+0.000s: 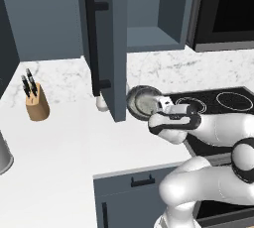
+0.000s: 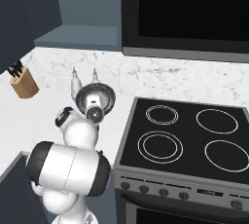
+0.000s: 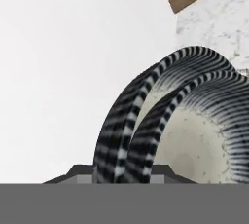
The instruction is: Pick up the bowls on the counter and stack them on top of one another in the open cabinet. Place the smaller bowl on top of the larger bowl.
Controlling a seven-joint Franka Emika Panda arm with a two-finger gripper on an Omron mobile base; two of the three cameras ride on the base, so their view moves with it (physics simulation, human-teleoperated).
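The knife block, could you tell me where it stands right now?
The knife block stands on the counter at the left of the left base view, well left of the open cabinet door.

**A home kitchen, rendered**

This is a domestic kitchen. A plain white counter runs over dark blue-grey drawers with black handles. Beside it sits a black glass stovetop with four ringed burners and a row of knobs along its front. A black microwave is built into the wall above the stovetop. A dark blue-grey wall cabinet hangs open, its door carrying a long black bar handle. A wooden knife block stands on the counter, against a marble backsplash.
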